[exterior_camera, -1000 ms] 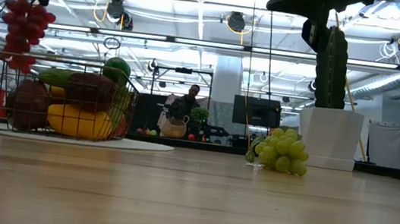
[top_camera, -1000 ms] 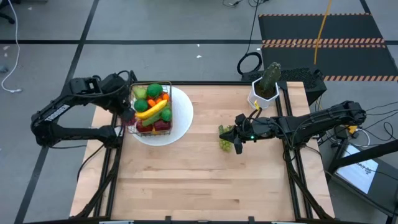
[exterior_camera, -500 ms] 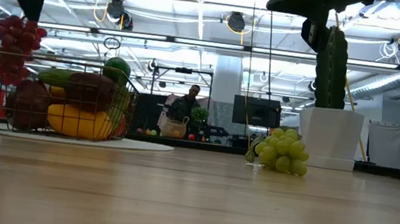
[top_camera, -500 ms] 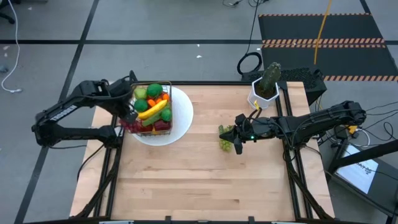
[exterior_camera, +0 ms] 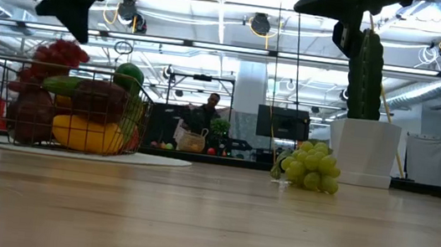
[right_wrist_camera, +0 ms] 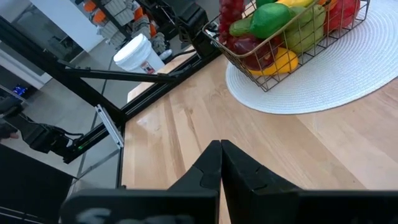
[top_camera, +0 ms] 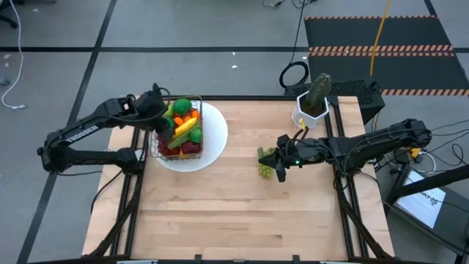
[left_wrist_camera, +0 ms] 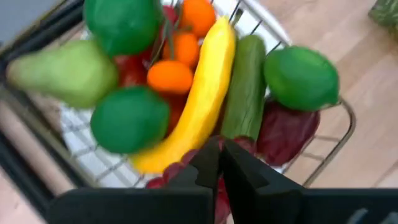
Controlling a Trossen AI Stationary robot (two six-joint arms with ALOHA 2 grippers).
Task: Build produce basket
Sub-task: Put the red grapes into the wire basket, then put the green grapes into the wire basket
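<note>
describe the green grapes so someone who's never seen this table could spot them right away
Start at the white pot with the cactus at the table's far right edge. Just in front of it, the green grapes lie on bare wood beside the shut right gripper. They are the only produce outside the basket.

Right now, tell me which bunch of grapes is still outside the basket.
The green grapes: they lie on the bare table by the right gripper. The purple grapes rest on the produce in the basket, under the left gripper.
</note>
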